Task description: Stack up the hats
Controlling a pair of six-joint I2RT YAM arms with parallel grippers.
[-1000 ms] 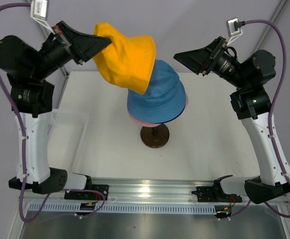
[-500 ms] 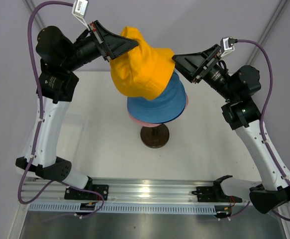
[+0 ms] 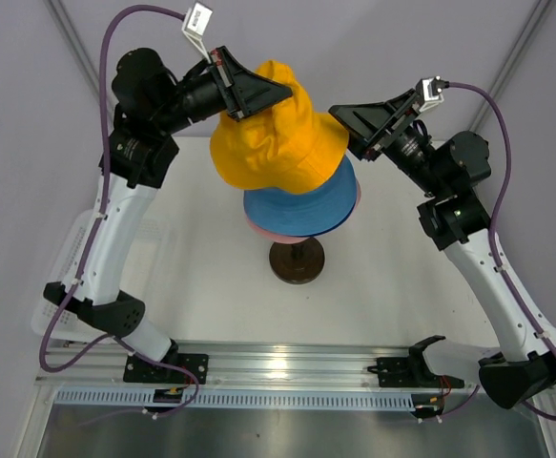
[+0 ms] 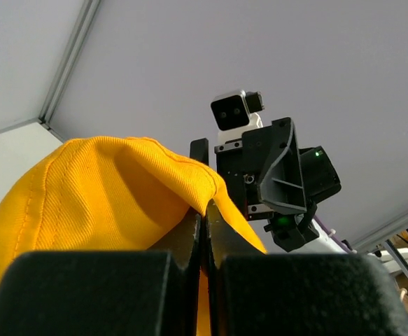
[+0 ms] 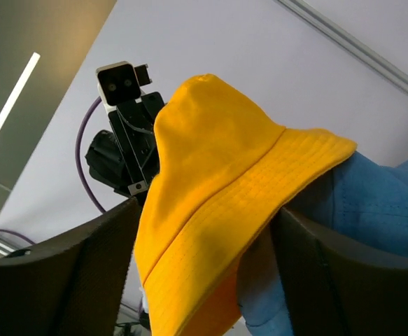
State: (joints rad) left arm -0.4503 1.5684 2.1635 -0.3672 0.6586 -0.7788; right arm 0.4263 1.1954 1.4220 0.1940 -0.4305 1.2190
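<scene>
We see the yellow-orange hat (image 3: 278,138), soft twill with rows of stitching around its short brim, held up above the middle of the table (image 3: 401,286). The left pincer (image 3: 285,93) is clenched on its crown, and the cloth bunches into a peak where the two fingers press together. The hat hangs tilted, its opening turned down and toward the near side. Its lower brim overlaps the crown of the light blue hat (image 3: 306,200).

The light blue hat sits on top of the stack. The brim of the pink hat (image 3: 258,227) peeks out beneath it on the near left. Both sit above a dark round base (image 3: 297,260) standing on the table.

The right pincer (image 3: 342,129) is released. Its fingers are spread wide on either side of the yellow-orange hat's right brim, without gripping it.

A clear bin (image 3: 63,277) sits at the table's left edge, partly behind the left arm; we cannot tell what it holds.
</scene>
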